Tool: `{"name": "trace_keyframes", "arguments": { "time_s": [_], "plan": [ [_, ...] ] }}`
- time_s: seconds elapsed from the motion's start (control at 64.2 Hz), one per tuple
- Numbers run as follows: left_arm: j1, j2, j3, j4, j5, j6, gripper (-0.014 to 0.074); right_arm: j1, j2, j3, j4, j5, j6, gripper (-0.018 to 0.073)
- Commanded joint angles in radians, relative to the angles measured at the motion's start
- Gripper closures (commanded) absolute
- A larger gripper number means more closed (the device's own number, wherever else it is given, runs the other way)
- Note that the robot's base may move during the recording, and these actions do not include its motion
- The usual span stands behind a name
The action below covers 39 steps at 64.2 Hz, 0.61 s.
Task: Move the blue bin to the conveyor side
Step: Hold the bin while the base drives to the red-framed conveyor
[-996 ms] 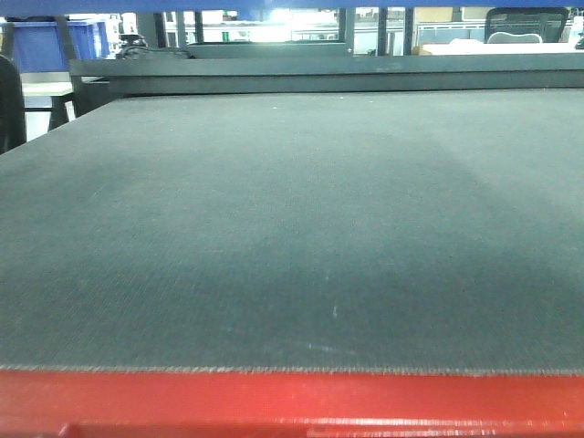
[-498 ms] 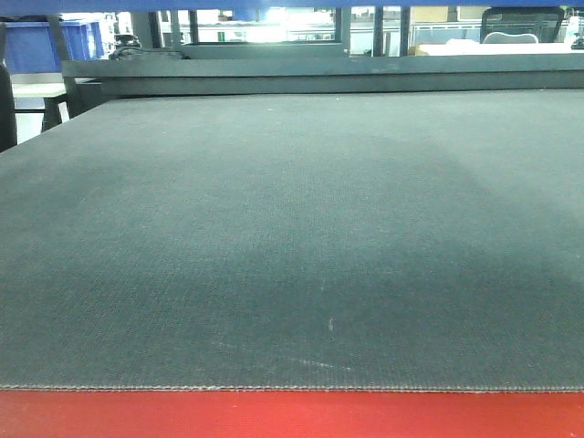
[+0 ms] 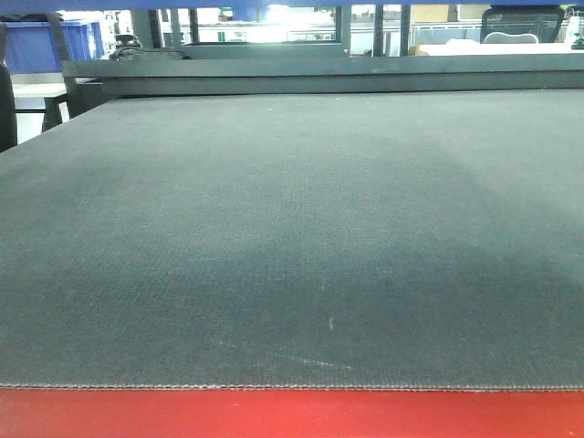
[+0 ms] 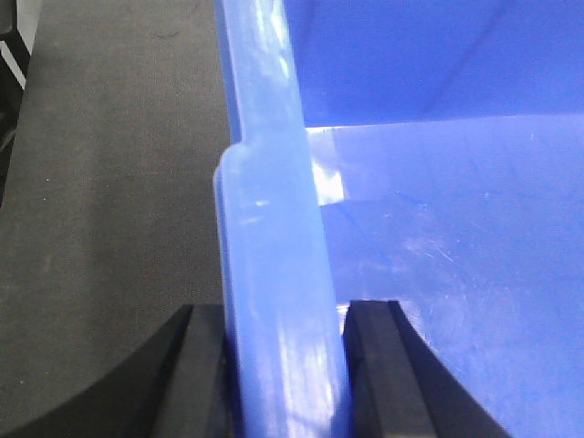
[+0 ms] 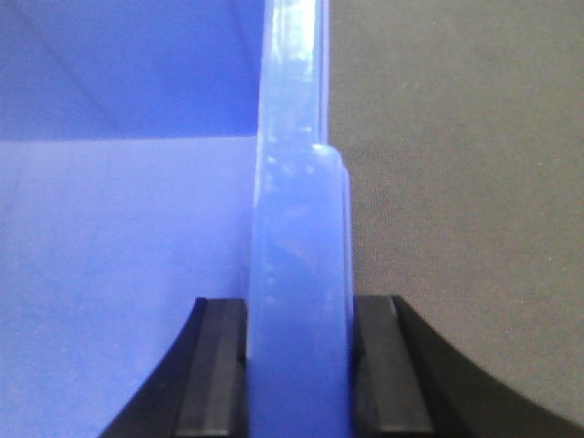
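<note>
In the front view, the conveyor belt fills nearly the whole picture, with its red strip along the near edge. No arm is seen here. A thin blue band runs along the top border; whether it is part of the carried bin cannot be told.

In the left wrist view, the left gripper is clamped on the rim of the blue bin. One black finger is pressed on the outer side and the other on the inner side. The bin's hollow lies to the right of the rim, the belt to the left.

In the right wrist view, the right gripper grips the rim in the same way, but mirrored: the bin's inside is on the left and the belt on the right.

So the bin lies between the two arms, with neither arm nearer. Each rim runs straight away from its camera. Whether the bin rests on the belt or hangs above it cannot be told. The coming move probably needs both arms to travel together.
</note>
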<state>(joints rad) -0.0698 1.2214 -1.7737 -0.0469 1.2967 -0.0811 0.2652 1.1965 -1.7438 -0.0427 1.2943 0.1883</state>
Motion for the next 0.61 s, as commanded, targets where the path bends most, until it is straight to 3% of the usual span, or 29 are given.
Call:
{"name": "trace_keyframes", "arguments": {
  "time_s": [0.0, 0.592],
  "plan": [
    [0.003, -0.024, -0.013, 0.054, -0.076, 0.016, 0.0615, -0.004, -0.020, -0.013, -0.077, -0.100, -0.010, 0.0648],
    [0.003, 0.030, -0.012, 0.033, -0.076, 0.016, 0.0615, -0.004, 0.034, 0.011, -0.052, -0.073, -0.010, 0.0648]
  ]
}}
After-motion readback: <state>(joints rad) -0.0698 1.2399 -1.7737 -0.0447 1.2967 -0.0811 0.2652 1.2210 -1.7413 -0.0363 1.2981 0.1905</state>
